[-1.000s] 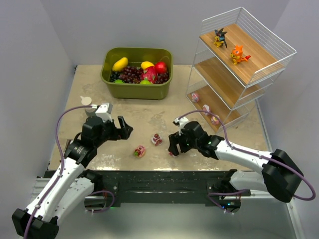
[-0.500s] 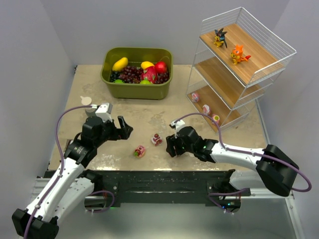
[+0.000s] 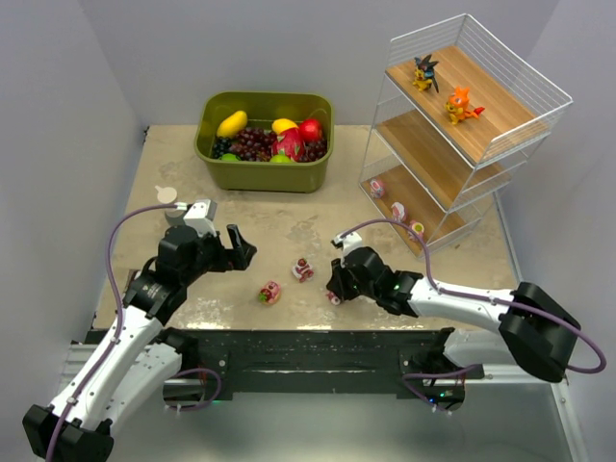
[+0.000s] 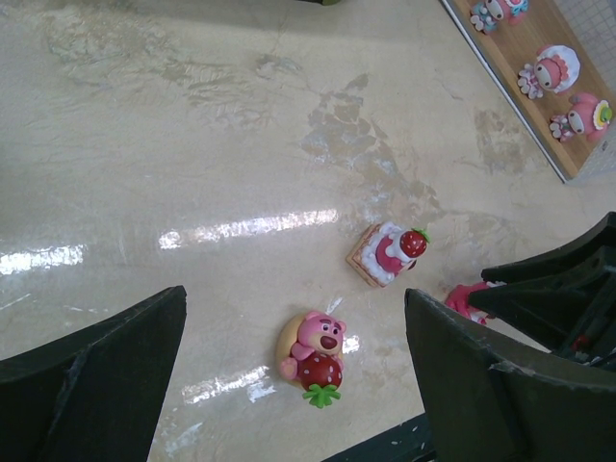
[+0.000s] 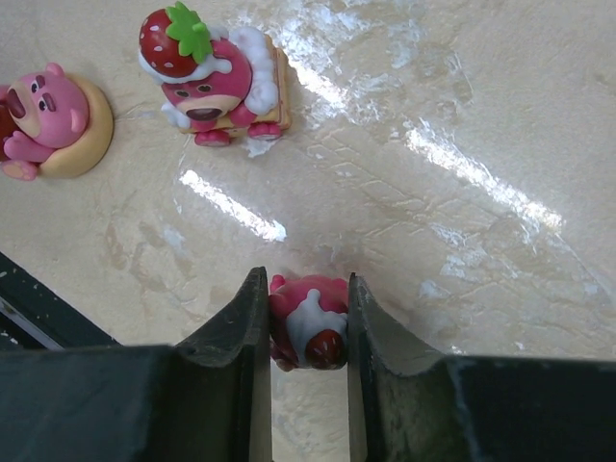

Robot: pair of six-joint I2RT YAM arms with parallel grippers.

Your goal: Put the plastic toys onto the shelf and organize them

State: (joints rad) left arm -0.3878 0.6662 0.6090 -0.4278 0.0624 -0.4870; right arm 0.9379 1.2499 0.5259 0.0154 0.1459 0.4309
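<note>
A tall white wire shelf [image 3: 486, 96] with three slanted light-wood tiers stands at the far right of a beige table [image 3: 289, 217]. Its top tier holds a dark spiky figurine [image 3: 423, 72] and an orange creature figurine [image 3: 460, 104]. Its bottom tier holds three rounded pink-and-white figurines [image 3: 397, 210]. An olive-green plastic bin [image 3: 265, 173] of toy fruit sits at the far edge, well apart from the arms.

The left gripper [image 3: 236, 250] hangs over the table, jaws as wide as a second ago, holding nothing. The right gripper [image 5: 304, 298] has changed. A second ago its jaws stood wide; now it sits low near the front edge with its jaws narrowed onto a small pink figurine with white icing [image 5: 306, 322], one finger touching each side. That figurine still rests on the table.

We judge the grasp just made, so lifting toward the shelf comes next. Two more toys wait to its left: a strawberry-topped pink cake figurine [image 5: 217, 82] and a pink bear figurine [image 5: 43, 120].
</note>
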